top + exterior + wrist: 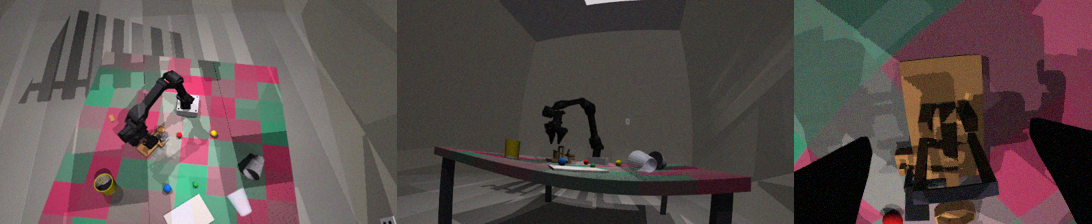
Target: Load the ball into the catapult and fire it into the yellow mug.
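The wooden catapult (145, 151) (553, 160) (969, 75) stands on the table, its round cup (160, 129) (954, 212) at the end toward the arm's base and its flat base end pointing front left, roughly toward the mug. No ball shows in the cup. My gripper (555, 143) (951, 136) is wide open and empty, above the catapult. The yellow mug (105, 184) (512, 149) stands upright at the front left. A red ball (179, 135) (586, 162) (893, 218) lies beside the catapult, on its cup side. Which ball the task means, I cannot tell.
A yellow ball (214, 133) (618, 163), a blue ball (167, 188) (562, 161) and a green ball (195, 185) (593, 165) lie apart. Two pale cups (257, 164) (240, 202) lie at the right. A white slab (190, 213) (577, 169) lies in front; a small wooden block (112, 118) lies left.
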Available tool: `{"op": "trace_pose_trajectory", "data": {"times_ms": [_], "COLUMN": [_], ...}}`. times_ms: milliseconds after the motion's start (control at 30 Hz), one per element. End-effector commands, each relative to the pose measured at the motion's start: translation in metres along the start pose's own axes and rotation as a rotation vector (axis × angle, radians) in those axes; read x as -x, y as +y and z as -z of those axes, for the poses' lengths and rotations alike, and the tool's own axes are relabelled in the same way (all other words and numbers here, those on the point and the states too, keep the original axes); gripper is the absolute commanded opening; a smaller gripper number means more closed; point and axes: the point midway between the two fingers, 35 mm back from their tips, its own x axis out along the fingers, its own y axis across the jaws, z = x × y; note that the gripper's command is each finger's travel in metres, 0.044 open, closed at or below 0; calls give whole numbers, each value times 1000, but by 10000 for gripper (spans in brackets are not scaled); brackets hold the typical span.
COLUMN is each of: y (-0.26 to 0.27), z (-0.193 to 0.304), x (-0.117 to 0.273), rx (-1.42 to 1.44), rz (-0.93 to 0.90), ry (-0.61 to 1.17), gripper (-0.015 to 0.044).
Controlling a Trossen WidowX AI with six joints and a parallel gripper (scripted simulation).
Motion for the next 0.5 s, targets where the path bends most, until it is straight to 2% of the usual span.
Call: {"op": "trace_pose_trajectory", "data": {"times_ms": [0, 467], "y": [0, -1], "z": [6, 6], "x": [-29, -44], "rx": [-5, -5], "rz": [3, 3], "ry": [24, 24], "gripper": [440, 440]}}
